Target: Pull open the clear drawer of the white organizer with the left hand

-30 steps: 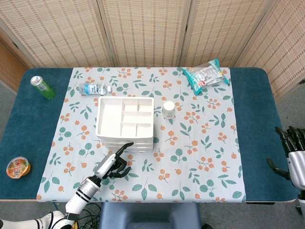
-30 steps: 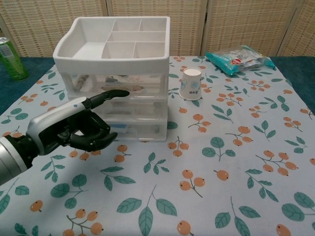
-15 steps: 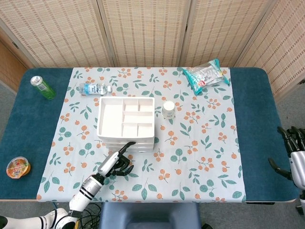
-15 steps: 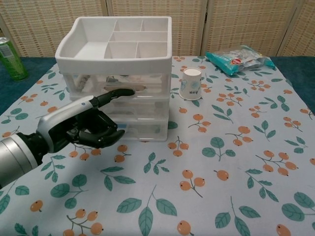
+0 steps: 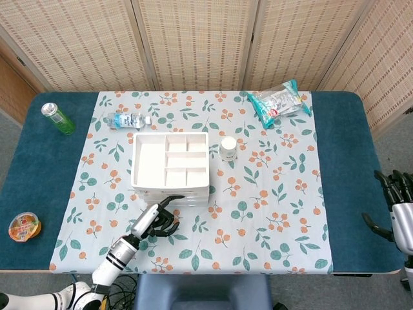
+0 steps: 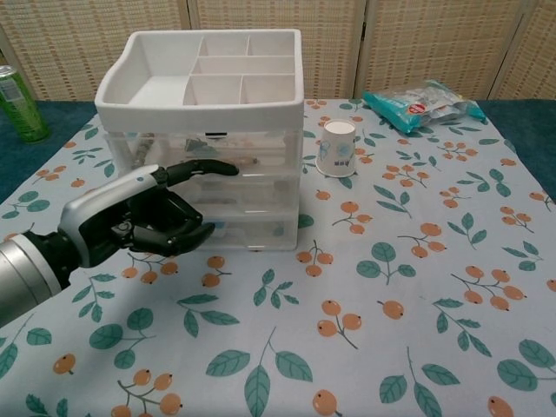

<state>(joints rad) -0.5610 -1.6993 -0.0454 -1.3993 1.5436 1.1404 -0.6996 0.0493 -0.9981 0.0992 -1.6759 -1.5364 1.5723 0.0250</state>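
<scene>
Bamboo screens stand behind my table [image 5: 348,161], which carries a floral cloth [image 5: 271,213]. The organizer [image 5: 170,166] stands on the cloth left of the middle, and its clear drawers [image 6: 213,189] face the near edge. My left hand [image 6: 130,221] is in front of them. One finger [image 6: 204,168] is stretched out and its tip lies against a drawer front; the other fingers are curled into the palm and hold nothing. My forearm comes up from the near left corner. My right hand [image 5: 400,210] hangs beyond the right edge, fingers apart and empty. A paper cup [image 5: 228,148] stands just right of the organizer.
</scene>
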